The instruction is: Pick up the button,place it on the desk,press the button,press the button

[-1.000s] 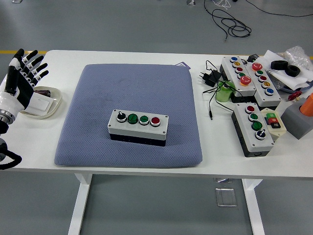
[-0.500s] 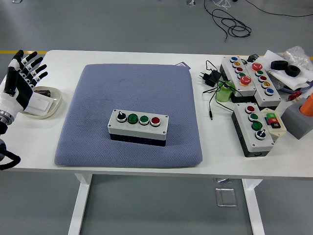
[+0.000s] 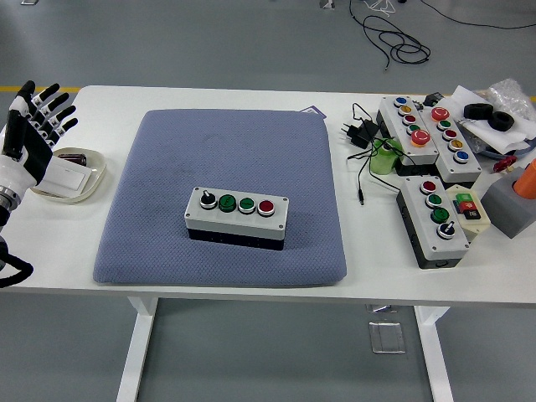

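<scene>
Leftward, white dish (image 3: 84, 186) holds card (image 3: 65, 177).

No readable text anywhere; the small white-and-green label (image 3: 466, 207) on the right-hand grey button box is too small to read.

A smooth grey floor (image 3: 209, 42) fills the room beyond and beneath a white rectangular table (image 3: 209, 96) standing on white metal legs (image 3: 136, 352). A yellow painted line (image 3: 33, 87) runs along the floor at far left. Black cables (image 3: 398, 38) lie looped on the floor at upper right. Light is even and soft, with faint shadows under the tabletop.
</scene>
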### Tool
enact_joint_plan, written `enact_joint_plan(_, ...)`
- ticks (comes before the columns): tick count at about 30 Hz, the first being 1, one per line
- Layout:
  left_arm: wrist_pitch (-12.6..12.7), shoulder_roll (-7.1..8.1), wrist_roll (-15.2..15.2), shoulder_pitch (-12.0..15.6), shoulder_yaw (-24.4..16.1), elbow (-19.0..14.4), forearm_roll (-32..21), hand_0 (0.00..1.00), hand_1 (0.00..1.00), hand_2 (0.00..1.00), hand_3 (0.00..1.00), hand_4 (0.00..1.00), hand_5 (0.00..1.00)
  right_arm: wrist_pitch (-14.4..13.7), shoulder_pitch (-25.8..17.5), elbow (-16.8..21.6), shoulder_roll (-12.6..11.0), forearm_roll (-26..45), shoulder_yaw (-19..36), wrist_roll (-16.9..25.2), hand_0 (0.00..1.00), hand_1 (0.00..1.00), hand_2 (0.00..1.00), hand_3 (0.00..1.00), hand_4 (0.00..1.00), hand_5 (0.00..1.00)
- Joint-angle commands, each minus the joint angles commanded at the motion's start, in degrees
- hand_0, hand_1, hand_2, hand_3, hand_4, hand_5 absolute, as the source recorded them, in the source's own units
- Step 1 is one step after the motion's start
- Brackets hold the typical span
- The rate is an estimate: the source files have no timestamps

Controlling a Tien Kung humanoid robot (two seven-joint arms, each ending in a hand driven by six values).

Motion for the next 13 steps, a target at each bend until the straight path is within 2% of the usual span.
enact_joint_plan(13,-0.1,-0.12,0.0,-0.4,0.8,-0.1,-0.1,0.869,0.893,0.901,0.877,0.705,0.998,0.0,-0.2,0.0,-0.1,0.0,0.2,0.0,0.632,0.551,0.624,0.569,0.306,0.246)
